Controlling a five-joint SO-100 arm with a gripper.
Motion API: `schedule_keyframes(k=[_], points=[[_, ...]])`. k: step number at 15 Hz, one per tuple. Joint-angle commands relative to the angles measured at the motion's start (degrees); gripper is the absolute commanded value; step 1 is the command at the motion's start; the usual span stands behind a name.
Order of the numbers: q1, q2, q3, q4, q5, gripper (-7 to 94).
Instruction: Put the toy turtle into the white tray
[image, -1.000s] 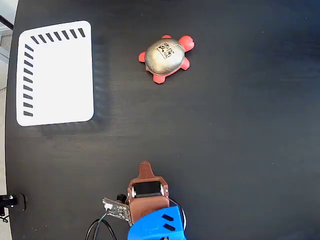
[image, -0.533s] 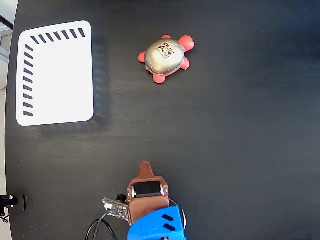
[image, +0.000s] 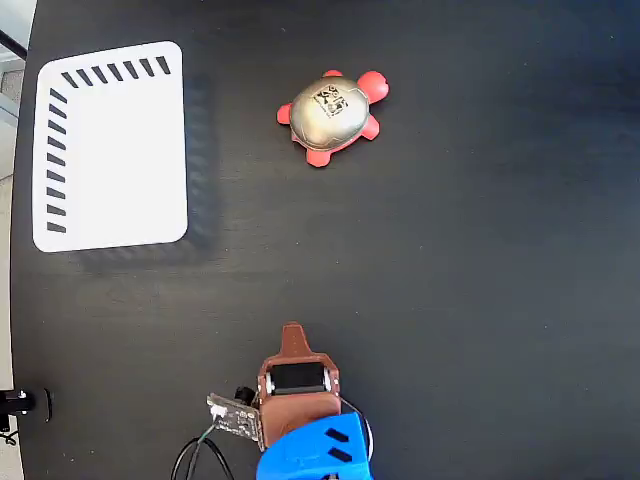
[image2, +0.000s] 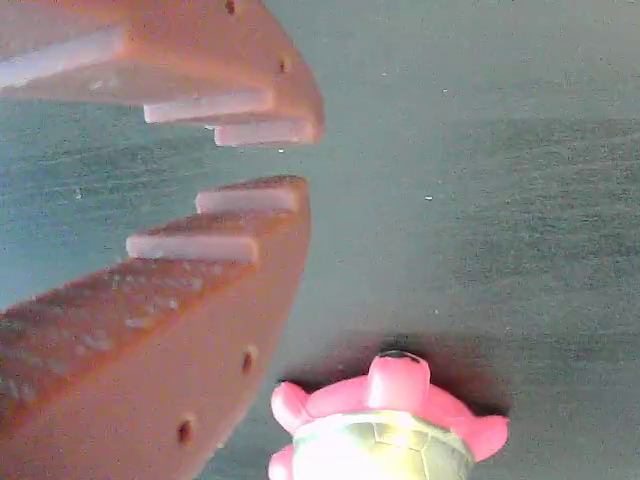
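The toy turtle (image: 334, 116), red with a gold shell and a square marker on top, sits on the black table at the upper middle of the fixed view. Far to its left lies the white tray (image: 110, 150) with nothing in it. My brown gripper (image: 291, 333) is near the bottom edge, well below the turtle and pointing up toward it. In the wrist view the toothed fingers (image2: 255, 105) come almost together, leaving only a narrow slit at the gripper (image2: 300, 158) and holding nothing. The turtle (image2: 385, 440) shows at the bottom of that view, head pointing up.
The blue arm body (image: 315, 450) and a small circuit board with cables (image: 228, 418) sit at the bottom. The table's left edge (image: 22, 300) runs just beside the tray. A black clamp (image: 15, 402) is at the lower left.
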Motion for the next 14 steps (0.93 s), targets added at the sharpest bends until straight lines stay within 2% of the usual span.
schedule_keyframes(k=[1,8,12,14], points=[[-1.23,0.35,-0.62,0.26,0.18,0],[-1.76,-14.59,-3.34,-6.68,-0.79,0],[5.19,-37.35,-21.27,-11.25,-6.59,0],[7.03,-48.43,-35.33,-7.21,-10.46,0]])
